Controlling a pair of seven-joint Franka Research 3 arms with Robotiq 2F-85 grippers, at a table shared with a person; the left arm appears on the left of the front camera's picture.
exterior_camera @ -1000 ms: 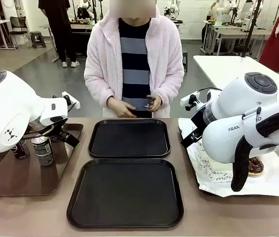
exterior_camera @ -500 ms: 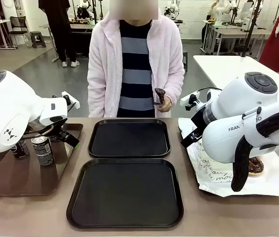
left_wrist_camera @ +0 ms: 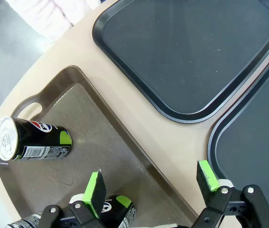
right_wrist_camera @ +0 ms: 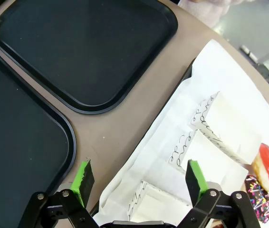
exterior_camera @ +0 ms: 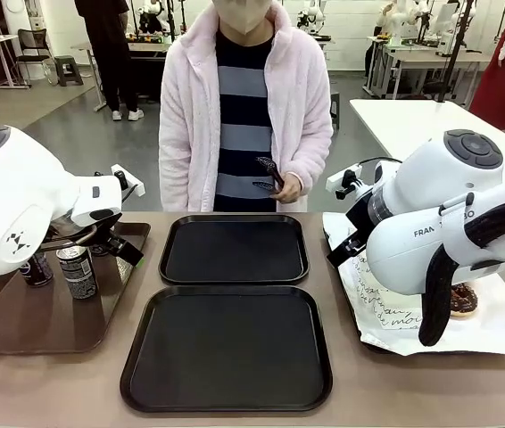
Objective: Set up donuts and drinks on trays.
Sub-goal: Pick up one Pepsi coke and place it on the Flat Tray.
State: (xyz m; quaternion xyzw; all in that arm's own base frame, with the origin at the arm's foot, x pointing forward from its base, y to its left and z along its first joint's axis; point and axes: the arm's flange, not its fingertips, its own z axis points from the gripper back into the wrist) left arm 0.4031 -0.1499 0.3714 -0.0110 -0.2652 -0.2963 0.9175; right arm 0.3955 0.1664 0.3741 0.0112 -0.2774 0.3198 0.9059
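Your left gripper hangs wide open over the rim of the brown tray, a drink can at its 7 o'clock; centre the jaws around it before closing, black trays at 1 o'clock.

— Any print you can read?
— "FRAN" on the right arm, at 3 o'clock in the front view; the rest is hidden.
— And the can?
— At 9 o'clock in the left wrist view. The logo is possibly "pepsi", and the small print is too fine to read.
— The sleeves?
— Black script, illegible.
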